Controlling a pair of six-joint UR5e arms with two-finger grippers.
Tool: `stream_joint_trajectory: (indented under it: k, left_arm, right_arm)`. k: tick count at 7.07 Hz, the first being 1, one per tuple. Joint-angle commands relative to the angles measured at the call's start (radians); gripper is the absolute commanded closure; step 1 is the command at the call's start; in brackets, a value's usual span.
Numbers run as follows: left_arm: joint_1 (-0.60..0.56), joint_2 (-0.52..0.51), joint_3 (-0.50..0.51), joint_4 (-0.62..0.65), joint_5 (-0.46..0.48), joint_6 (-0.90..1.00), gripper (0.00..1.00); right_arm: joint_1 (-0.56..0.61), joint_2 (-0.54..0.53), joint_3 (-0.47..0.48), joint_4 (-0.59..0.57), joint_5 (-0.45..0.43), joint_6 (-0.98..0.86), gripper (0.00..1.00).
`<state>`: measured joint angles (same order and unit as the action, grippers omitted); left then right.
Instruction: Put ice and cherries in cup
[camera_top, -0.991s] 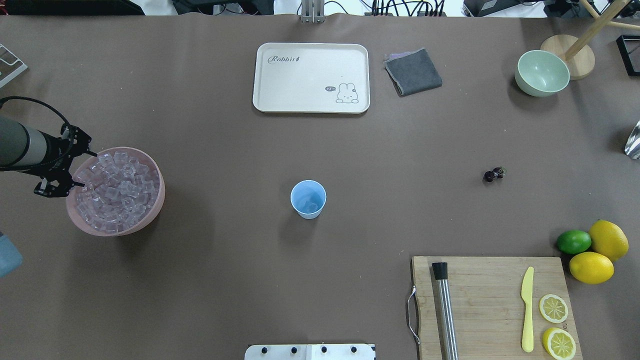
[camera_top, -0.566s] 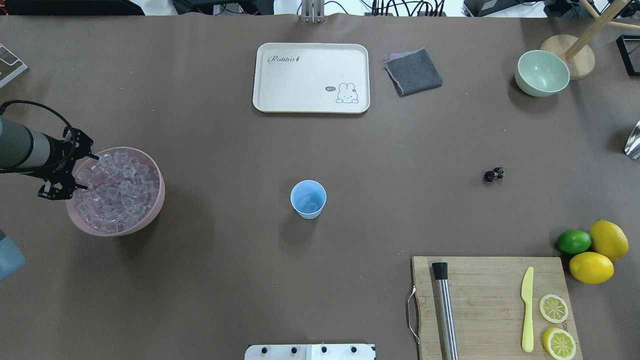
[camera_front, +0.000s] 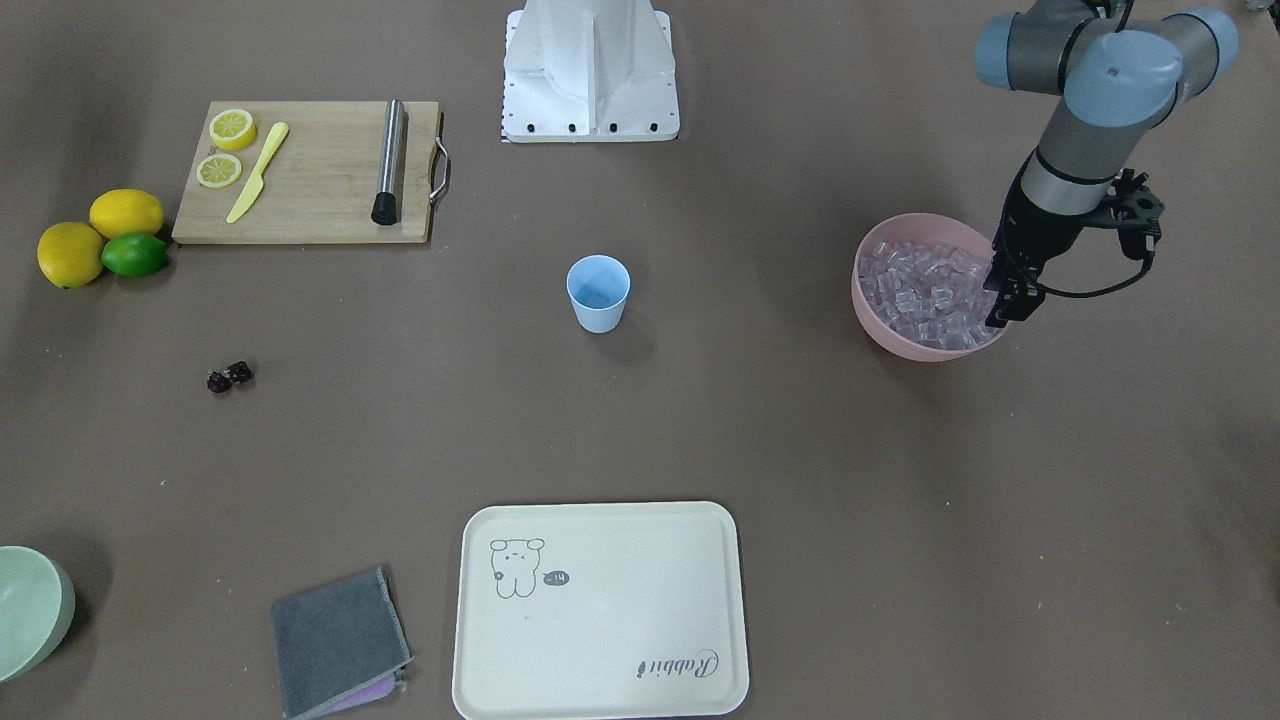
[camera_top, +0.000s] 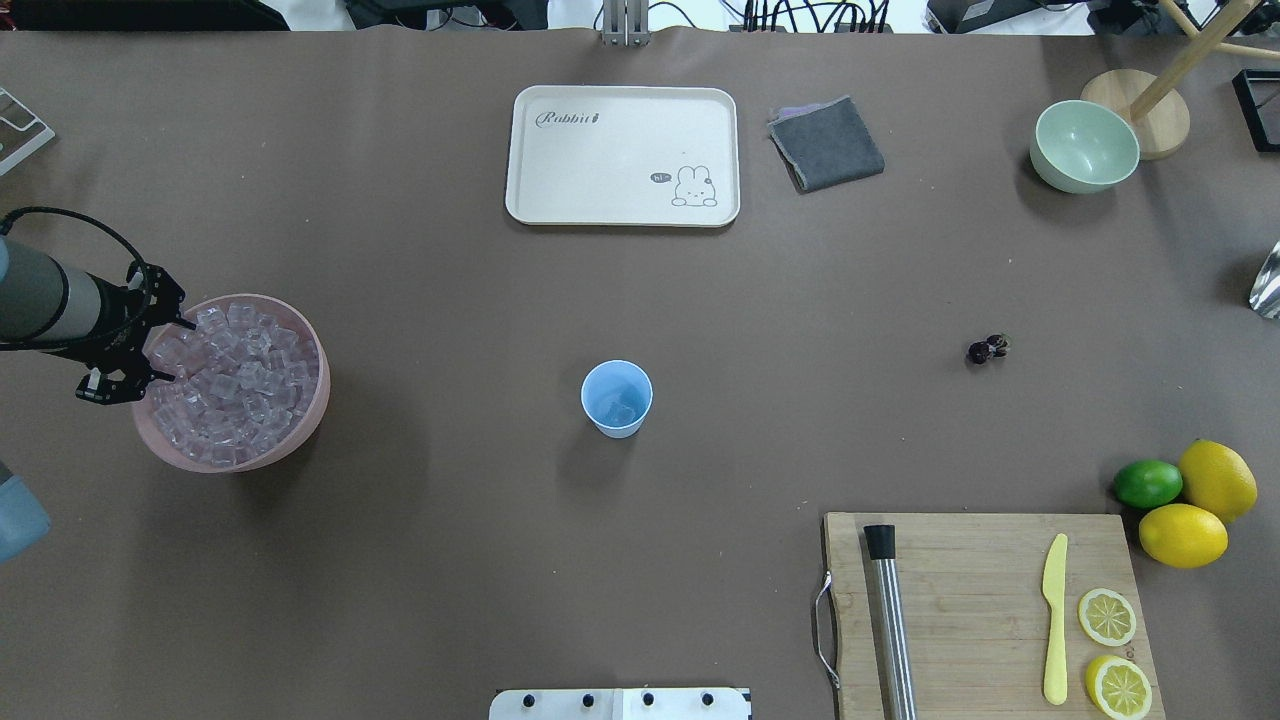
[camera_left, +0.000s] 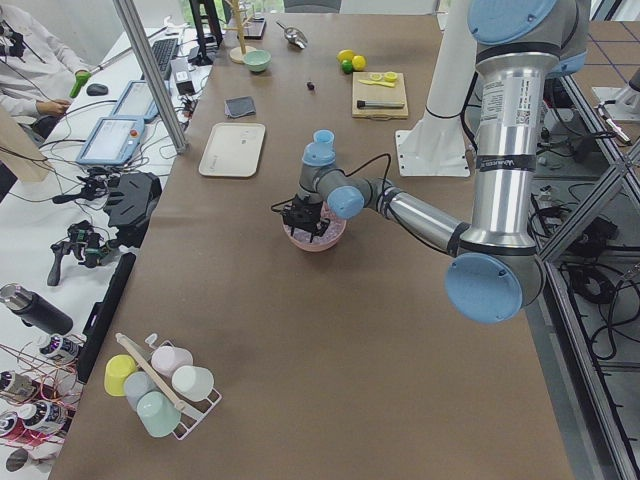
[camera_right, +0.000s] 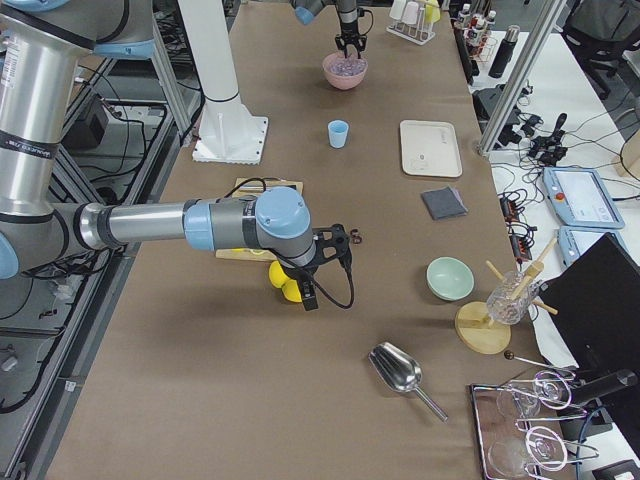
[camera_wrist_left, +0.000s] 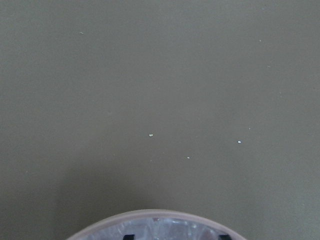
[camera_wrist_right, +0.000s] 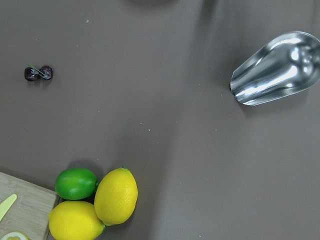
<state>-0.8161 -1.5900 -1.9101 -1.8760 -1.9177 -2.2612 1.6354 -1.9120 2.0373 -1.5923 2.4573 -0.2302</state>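
Observation:
The light blue cup (camera_top: 616, 398) stands upright mid-table, also in the front view (camera_front: 598, 292); one clear cube lies inside it. The ice (camera_top: 240, 385) fills a pink bowl (camera_top: 312, 420) at the left. My left gripper (camera_top: 172, 350) is at that bowl's left rim with its fingers spread among the cubes; it shows in the front view (camera_front: 1003, 300) too. The dark cherries (camera_top: 988, 348) lie on the table to the right, also in the right wrist view (camera_wrist_right: 38, 73). My right gripper (camera_right: 310, 295) hangs near the lemons; it is open.
A cream tray (camera_top: 622, 155), a grey cloth (camera_top: 826, 143) and a pale green bowl (camera_top: 1084, 146) sit at the far side. A cutting board (camera_top: 985, 610) with a steel muddler, yellow knife and lemon slices lies front right, beside lemons and a lime (camera_top: 1147, 483). A metal scoop (camera_wrist_right: 277, 67) lies right.
My left gripper has shifted slightly at the pink bowl's left rim, its fingers still spread. The cup, cherries and everything else have not moved.

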Motion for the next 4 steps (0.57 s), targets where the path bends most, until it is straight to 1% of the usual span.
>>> stream_joint_trajectory:
  k: [1,2,3,4]
  left_arm:
    - [0.002,0.004,-0.009,0.000,-0.012,-0.004,0.71]
    - [0.002,0.007,-0.012,0.002,-0.012,-0.004,0.96]
    - [0.000,0.008,-0.010,0.003,-0.012,0.000,1.00]
    - [-0.001,0.007,-0.018,0.017,-0.021,0.000,1.00]
  right_arm:
    - [0.007,-0.002,0.001,-0.002,0.003,0.003,0.00]
    - [0.009,-0.004,0.001,-0.002,0.005,0.003,0.00]
    - [0.014,-0.007,0.001,-0.002,0.006,0.003,0.00]
    - [0.015,-0.007,0.001,-0.002,0.006,0.005,0.00]
